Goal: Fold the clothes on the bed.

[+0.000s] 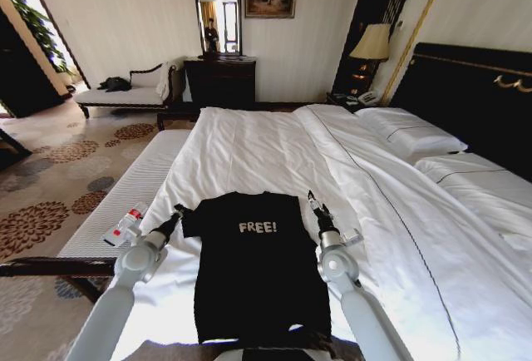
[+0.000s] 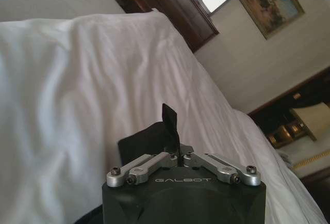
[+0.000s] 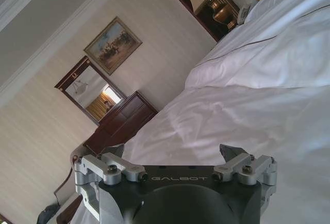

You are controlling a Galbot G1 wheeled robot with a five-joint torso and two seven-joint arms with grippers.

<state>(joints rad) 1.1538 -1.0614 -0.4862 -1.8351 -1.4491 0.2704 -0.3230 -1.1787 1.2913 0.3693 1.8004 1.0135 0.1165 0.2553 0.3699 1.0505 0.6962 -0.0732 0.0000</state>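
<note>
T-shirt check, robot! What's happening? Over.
Left gripper shut at left sleeve. Right gripper open beside right sleeve. T-shirt flat on bed. Nothing blocking.

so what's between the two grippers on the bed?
Head view: the black T-shirt lies flat between the left gripper and right gripper, its "FREE!" chest section spanning the gap, on the white duvet.

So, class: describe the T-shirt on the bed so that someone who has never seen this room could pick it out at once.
Start at the big bed with white bedding and a dark headboard. At its near end, between the left gripper and the right gripper, the T-shirt lies flat. It is the only black thing on the white duvet, with white "FREE!" lettering across the chest.
</note>
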